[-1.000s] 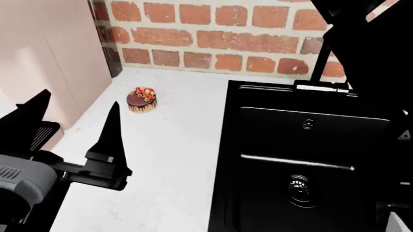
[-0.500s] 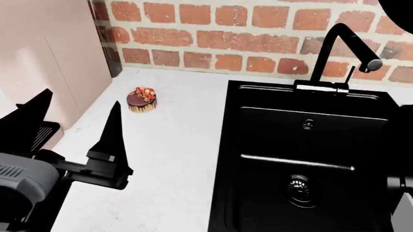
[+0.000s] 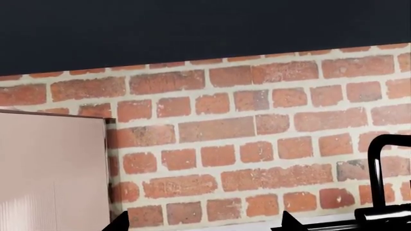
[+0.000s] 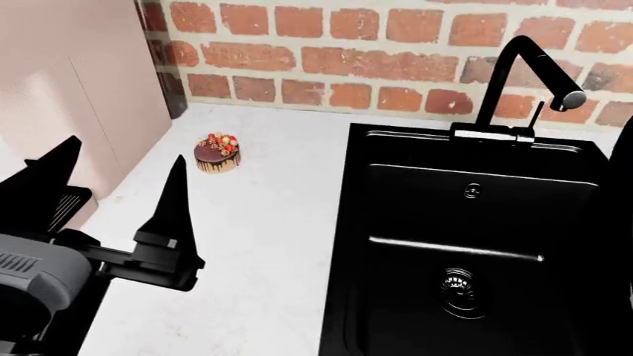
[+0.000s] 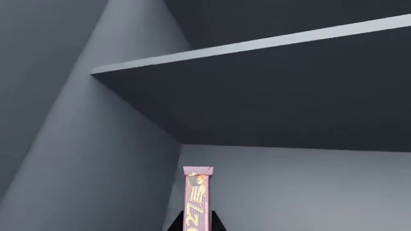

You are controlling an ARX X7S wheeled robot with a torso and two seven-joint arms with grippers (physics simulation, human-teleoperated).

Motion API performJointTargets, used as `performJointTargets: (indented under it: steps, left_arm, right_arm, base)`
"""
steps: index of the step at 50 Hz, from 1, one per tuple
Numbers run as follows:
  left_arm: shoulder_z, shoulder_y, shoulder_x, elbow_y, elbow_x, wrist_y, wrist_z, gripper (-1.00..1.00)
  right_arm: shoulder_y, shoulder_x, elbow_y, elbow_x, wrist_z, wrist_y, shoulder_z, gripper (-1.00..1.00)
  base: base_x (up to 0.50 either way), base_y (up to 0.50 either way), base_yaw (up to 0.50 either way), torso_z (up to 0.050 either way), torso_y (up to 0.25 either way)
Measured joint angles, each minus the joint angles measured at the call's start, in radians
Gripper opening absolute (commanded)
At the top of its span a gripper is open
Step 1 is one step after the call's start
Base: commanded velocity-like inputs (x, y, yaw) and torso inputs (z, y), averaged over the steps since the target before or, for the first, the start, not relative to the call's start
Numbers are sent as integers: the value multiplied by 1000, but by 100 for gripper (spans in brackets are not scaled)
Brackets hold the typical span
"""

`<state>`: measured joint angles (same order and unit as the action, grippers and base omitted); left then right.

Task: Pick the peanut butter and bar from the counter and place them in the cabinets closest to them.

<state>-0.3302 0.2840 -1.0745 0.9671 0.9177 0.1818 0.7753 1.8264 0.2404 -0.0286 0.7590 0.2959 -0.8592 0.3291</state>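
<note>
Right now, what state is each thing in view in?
bar: held upright in the right gripper, inside a dark cabinet below a shelf.
left gripper: open, empty, above the counter.
cake: upright on the counter, untouched.
sink: empty.
faucet: no water running.

The big dark shape of the right arm that hid the top right corner one second ago is gone from the head view. Half a second ago only a small bit of it was left there. Now the whole black tap [image 4: 524, 78] and the brick wall [image 4: 396, 52] behind it show.
</note>
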Motion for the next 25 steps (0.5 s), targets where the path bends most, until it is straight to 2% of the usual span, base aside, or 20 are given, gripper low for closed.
performJointTargets:
  steps: [25]
  left_arm:
    - [-5, 28, -3, 9, 18, 11, 15, 100]
  right_arm:
    - [245, -59, 395, -63, -76, -61, 79, -100]
  base:
    - [0, 0, 0, 0, 0]
